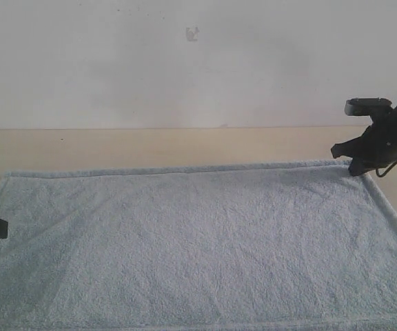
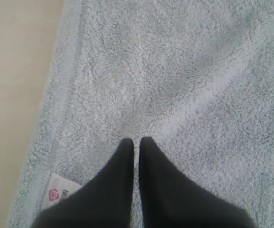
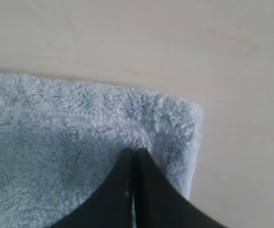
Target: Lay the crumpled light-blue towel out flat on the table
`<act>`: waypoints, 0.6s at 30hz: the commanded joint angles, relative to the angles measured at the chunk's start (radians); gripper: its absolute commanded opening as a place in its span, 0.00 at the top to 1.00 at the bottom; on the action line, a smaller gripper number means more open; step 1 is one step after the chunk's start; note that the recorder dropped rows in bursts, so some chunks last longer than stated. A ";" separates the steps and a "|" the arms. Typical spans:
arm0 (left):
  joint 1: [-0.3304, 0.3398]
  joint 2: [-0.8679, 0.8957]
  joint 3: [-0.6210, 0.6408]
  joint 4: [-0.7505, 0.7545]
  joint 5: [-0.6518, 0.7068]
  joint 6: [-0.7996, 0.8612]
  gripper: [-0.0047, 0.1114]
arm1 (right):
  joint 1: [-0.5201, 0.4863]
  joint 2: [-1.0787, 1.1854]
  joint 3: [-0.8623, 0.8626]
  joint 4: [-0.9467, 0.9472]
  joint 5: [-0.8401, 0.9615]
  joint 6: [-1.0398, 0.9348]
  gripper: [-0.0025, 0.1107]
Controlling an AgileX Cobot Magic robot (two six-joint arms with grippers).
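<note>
My left gripper (image 2: 136, 141) is closed, jaws pressed together with nothing visibly caught between them, and its tips hover well above the towel (image 1: 198, 241). The small white label (image 2: 56, 195) lies just beside it, next to the hemmed edge (image 2: 65, 95), and bare table (image 1: 150, 148) starts past that edge. My right gripper (image 3: 134, 153) is also closed to a point. It sits on a corner of the towel where the hem puffs up slightly, with table beyond its tips. Between my two grippers the towel lies open and almost flat, showing only faint creases. I judge it light, soft and floppy, so pushing would make it buckle instead of slide, and its fluffy pile probably drags on the table. The thicker hem at the corners looks like the best place to pinch, since a grip in the middle would only lift it into a tent.
</note>
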 commanded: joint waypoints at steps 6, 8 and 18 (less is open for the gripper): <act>0.000 -0.006 0.003 -0.009 -0.011 0.009 0.92 | 0.000 0.002 -0.005 -0.180 -0.024 0.095 0.98; 0.000 -0.006 0.003 -0.009 -0.011 0.009 0.92 | 0.000 0.002 -0.005 -0.189 -0.024 0.099 0.98; 0.000 -0.011 0.003 -0.009 -0.057 0.028 0.92 | 0.000 -0.050 -0.005 -0.070 -0.050 0.016 0.98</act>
